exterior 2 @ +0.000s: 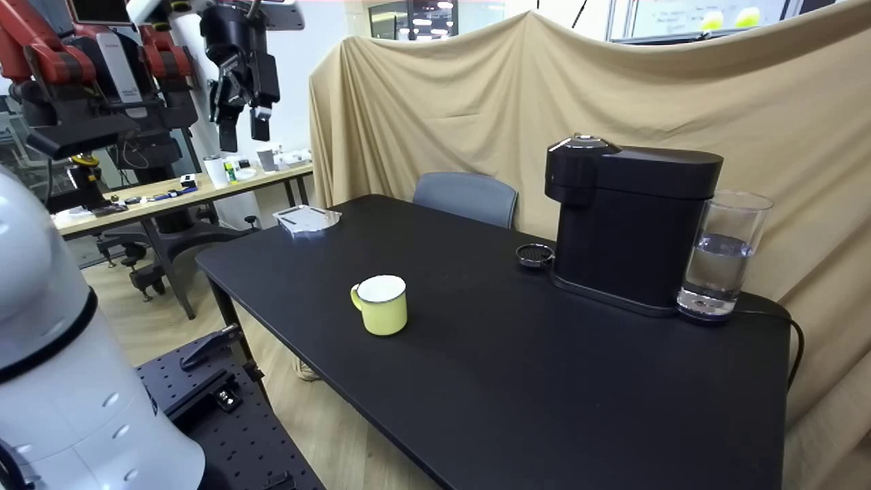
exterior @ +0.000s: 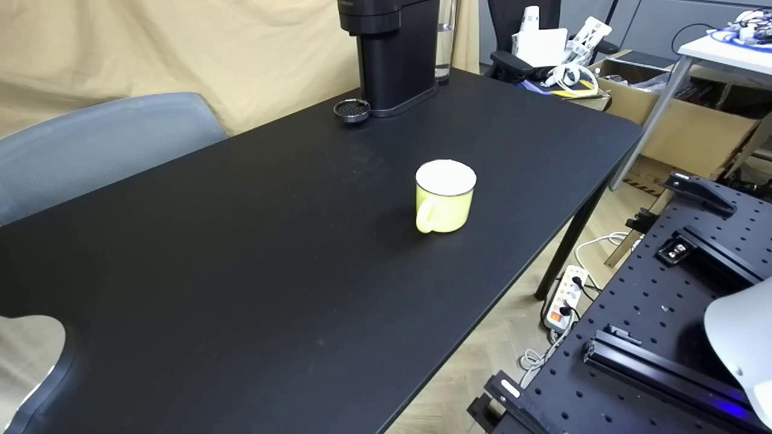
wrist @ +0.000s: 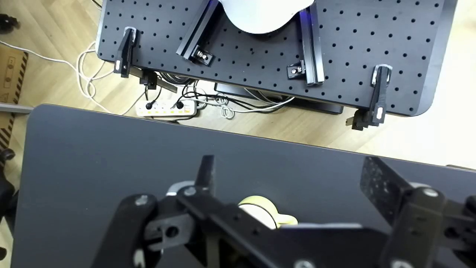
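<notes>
Black two-finger gripper [exterior 2: 243, 135] spread wide, high above black rectangular table [exterior 2: 490, 381]

Jaws stand far apart; table shows through the gap in the wrist view. Nearest thing: yellow cylindrical mug [exterior: 446, 212] with white inside and dark rim, upright on the table, well below the gripper. Wrist view has it partly hidden behind the gripper, handle to the right. Mug sits nearer the table edge facing the black perforated board [wrist: 253, 63] than the edge along the beige cloth curtain [exterior 2: 442, 116]. Black boxy coffee machine [exterior 2: 626, 231] by the curtain, well apart from mug; round dark drip tray [exterior 2: 535, 254] at its front, clear cylindrical water tank [exterior 2: 718, 272], part filled, at its back. Grey-blue mesh chair [exterior 2: 469, 197] between table and curtain. White power strip [wrist: 165, 108] on pale wood floor [wrist: 290, 126].
</notes>
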{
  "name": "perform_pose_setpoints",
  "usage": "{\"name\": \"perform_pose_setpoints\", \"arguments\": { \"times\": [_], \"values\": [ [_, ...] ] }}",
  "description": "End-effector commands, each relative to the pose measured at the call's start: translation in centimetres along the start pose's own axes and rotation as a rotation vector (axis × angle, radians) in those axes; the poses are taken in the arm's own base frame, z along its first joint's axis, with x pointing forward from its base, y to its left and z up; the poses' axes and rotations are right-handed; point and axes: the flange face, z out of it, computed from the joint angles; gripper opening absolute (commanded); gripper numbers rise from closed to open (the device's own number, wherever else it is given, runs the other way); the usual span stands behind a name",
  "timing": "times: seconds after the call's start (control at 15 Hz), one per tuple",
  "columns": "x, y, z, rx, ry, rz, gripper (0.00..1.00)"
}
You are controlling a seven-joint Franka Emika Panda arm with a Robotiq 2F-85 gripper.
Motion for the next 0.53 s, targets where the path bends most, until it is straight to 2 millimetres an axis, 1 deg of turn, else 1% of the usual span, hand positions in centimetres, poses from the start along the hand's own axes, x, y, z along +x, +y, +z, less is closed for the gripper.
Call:
{"name": "perform_pose_setpoints", "arguments": {
  "times": [0.0,0.13,0.2,0.33,0.47],
  "values": [
    [0.0,0.0,-0.1,0.000,-0.001,0.000,1.00],
    [0.0,0.0,-0.1,0.000,-0.001,0.000,1.00],
    [0.6,0.2,0.2,0.002,-0.006,-0.003,1.00],
    [2.0,1.2,0.8,0.016,-0.005,0.014,1.00],
    [4.4,3.0,1.8,0.040,0.036,0.070,1.00]
  ]
}}
